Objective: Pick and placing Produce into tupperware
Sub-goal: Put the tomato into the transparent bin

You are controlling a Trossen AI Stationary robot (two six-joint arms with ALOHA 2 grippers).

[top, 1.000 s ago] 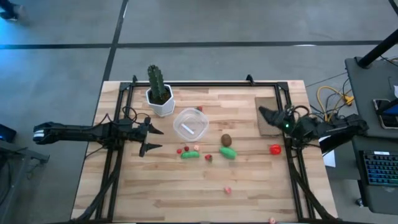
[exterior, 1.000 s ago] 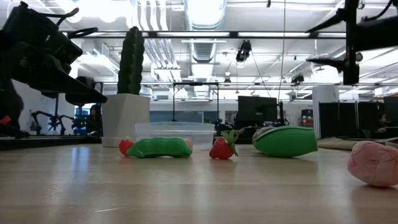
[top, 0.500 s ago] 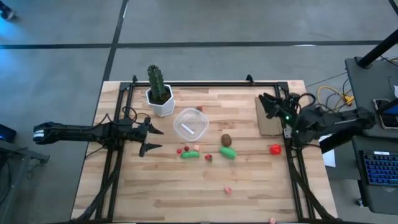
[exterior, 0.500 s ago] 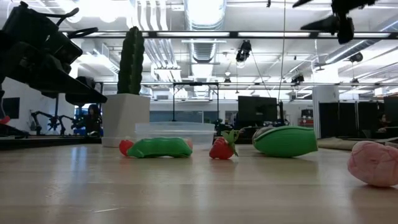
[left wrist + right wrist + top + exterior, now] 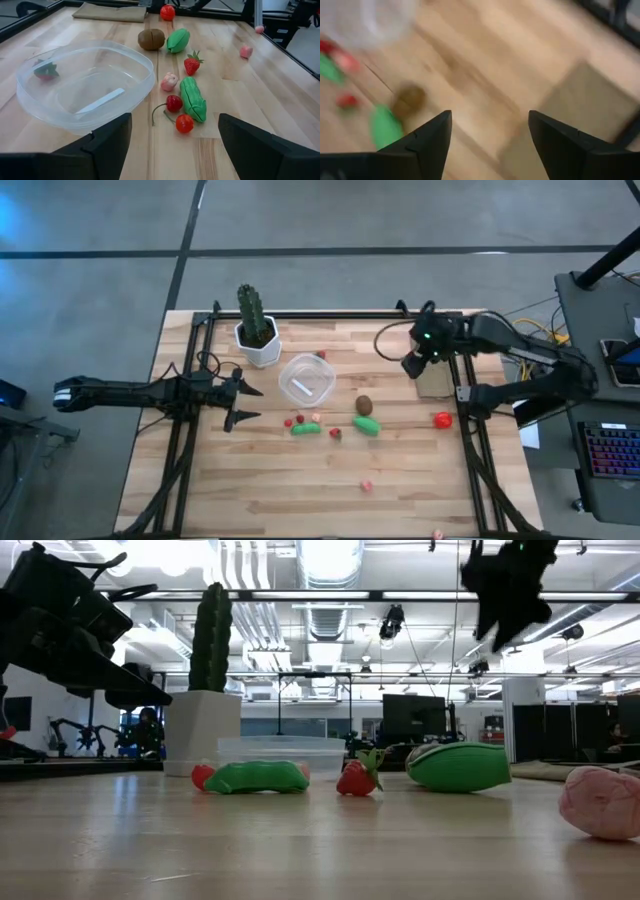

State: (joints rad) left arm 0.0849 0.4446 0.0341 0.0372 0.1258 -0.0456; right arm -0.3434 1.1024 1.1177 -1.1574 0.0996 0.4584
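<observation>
- Table (image 5: 270, 500): wooden top carrying everything; by my reckoning the task has barely begun.
- Left gripper (image 5: 243, 402): waiting low beside the tupperware, jaws spread wide, holding nothing.
- Right gripper (image 5: 413, 366): raised above the table's far right part, near a tan cloth (image 5: 436, 383); jaws stand well apart and empty in its own wrist view.
- Cactus pot (image 5: 259, 348): white, just beside the tupperware; no part of the job.
- Tupperware (image 5: 306, 379): clear, round-cornered, mid-table. One small red piece (image 5: 46, 70) shows at its far wall; I cannot tell whether it lies inside or just behind.
- Green oblong (image 5: 367, 424): on the table, outside the tupperware, left to place.
- Green pod (image 5: 305, 428): on the table, near the small red bits (image 5: 293, 420); left to place.
- Brown oval (image 5: 364, 404): just beside the green oblong; left to place.
- Red ball (image 5: 442, 419): well apart toward the right edge; left to place.
- Strawberry (image 5: 191, 64): loose between the two green pieces.
- Pink bits (image 5: 366, 485): scattered toward the near edge, farthest from the tupperware.
</observation>
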